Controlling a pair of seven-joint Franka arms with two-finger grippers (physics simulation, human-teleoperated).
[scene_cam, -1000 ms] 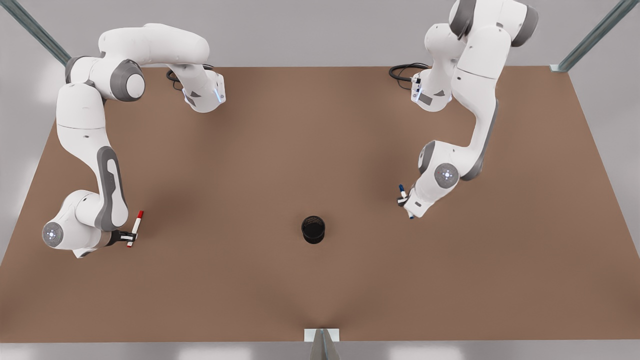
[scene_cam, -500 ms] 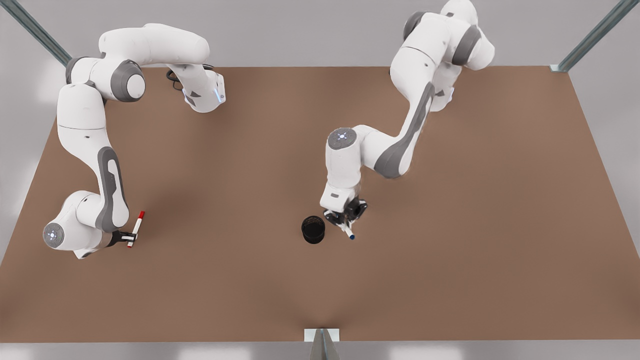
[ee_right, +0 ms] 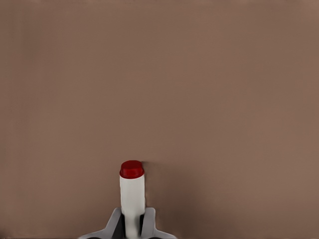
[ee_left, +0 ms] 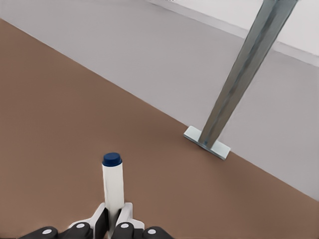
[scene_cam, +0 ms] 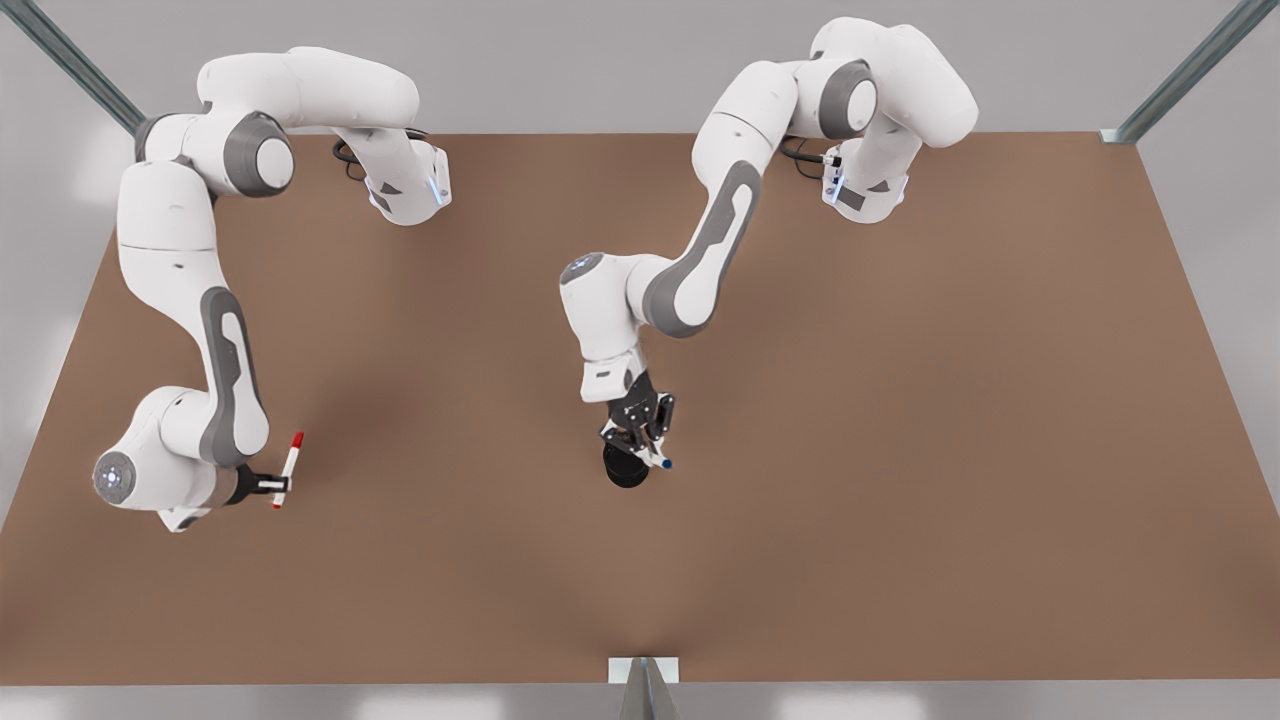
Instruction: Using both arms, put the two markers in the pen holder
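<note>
The left black two-finger gripper [scene_cam: 640, 440] is clamped on the slim white blue-ended marker [ee_left: 113, 185], poised over the small black mesh pen holder [scene_cam: 622, 472], partly hidden beneath it; insertion appears in hand, calling next for a plumb marker and release. The right gripper [scene_cam: 268, 486], at the front view's left, grips the red-capped marker [scene_cam: 289, 466] and waits; the brown table [scene_cam: 900, 450] lies beneath; the blue marker's alignment over the cup's mouth cannot be made out.

The left gripper [scene_cam: 634, 442] hung over the pen holder [scene_cam: 624, 470] and hid much of it. Its fingers covered the middle of the blue marker [scene_cam: 660, 460]. In the right wrist view, the picture's edge cut off the red marker [ee_right: 132, 196].
</note>
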